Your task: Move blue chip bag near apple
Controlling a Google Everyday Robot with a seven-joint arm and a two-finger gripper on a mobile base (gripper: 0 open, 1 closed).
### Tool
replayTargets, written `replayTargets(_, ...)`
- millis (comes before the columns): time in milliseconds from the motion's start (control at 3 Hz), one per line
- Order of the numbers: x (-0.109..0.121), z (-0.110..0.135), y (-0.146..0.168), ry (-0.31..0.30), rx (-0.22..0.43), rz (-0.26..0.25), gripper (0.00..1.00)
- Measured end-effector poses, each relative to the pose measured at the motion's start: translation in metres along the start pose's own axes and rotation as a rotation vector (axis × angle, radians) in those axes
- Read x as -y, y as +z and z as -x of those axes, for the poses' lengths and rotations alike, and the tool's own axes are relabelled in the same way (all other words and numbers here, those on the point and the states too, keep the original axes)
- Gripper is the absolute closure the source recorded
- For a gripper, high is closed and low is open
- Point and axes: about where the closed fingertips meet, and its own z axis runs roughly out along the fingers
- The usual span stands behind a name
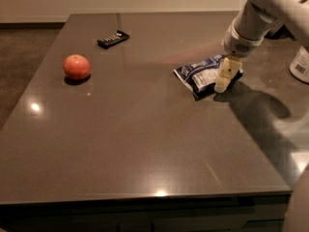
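The blue chip bag (202,74), crumpled dark blue and white foil, lies on the grey table right of centre. My gripper (225,76) hangs from the white arm coming in from the upper right and is over the bag's right end, its pale fingers pointing down at it. The apple (77,66), round and red-orange, sits on the table at the left, well apart from the bag.
A small flat black packet (113,38) lies at the back left of the table (145,144). A white container (301,65) stands at the right edge. The table's front edge runs along the bottom.
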Motion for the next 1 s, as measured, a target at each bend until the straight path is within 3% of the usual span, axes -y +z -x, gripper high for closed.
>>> replayTargets(333,0.004,0.000,0.010,-0.008,-0.028,0.023,0.23)
replayTargets(667,-0.004,0.007,0.011,-0.031,-0.037,0.060,0.55)
replayTargets(1000,-0.015,0.020,0.004,-0.059,-0.019,0.084,0.78)
